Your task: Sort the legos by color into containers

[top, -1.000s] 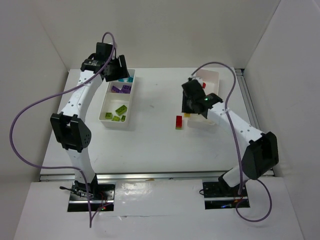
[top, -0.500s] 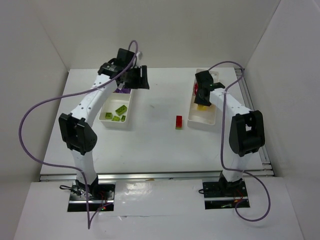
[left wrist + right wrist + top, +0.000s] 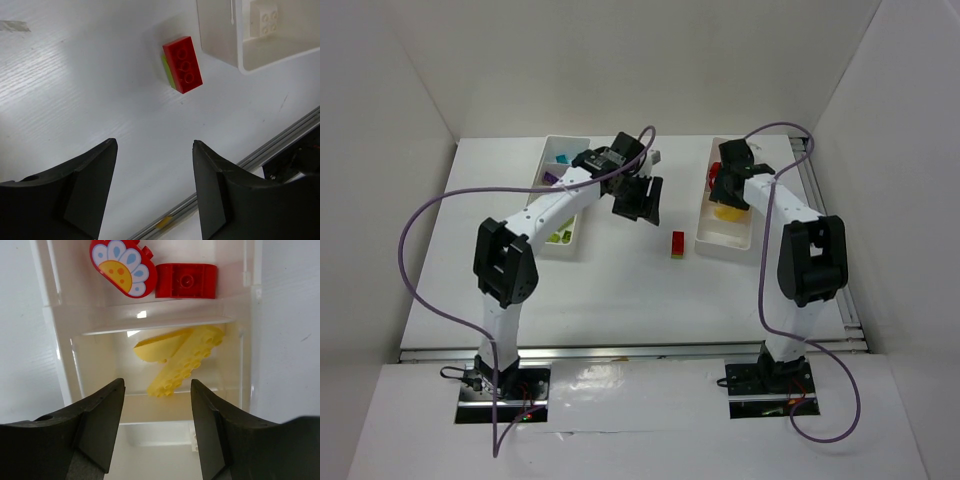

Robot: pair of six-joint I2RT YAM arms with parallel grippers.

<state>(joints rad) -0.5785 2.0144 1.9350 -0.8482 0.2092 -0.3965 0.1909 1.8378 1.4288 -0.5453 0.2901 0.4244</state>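
From above, the left tool [image 3: 638,200] hangs over the middle of the table [image 3: 620,290], between the two trays. The right tool [image 3: 728,185] is over the right tray [image 3: 724,240]. A red brick [image 3: 677,243] lies on the table just left of that tray's near end, and both tools are apart from it.

The left wrist view adds what the top view barely gives. The red brick [image 3: 182,65] sits on a lime green piece [image 3: 165,67] that peeks out along one side. Beside it is a corner of the right tray [image 3: 220,40], with a white studded piece [image 3: 265,17] inside. The left tool [image 3: 152,170] has its jaws spread with nothing between them.

The right wrist view looks straight down into the right tray [image 3: 52,315]. Its far compartment holds a red piece printed with a flower [image 3: 122,267] and, touching it, a red curved brick [image 3: 186,281]. The middle compartment holds two yellow pieces [image 3: 185,357], one leaning across the other. The right tool [image 3: 157,405] is spread wide above them and grips nothing.

The left tray [image 3: 566,140] shows only from above and is partly hidden by the left arm. A teal piece [image 3: 580,157] lies at its far end, purple [image 3: 551,178] in the middle and lime green pieces [image 3: 558,236] at the near end.
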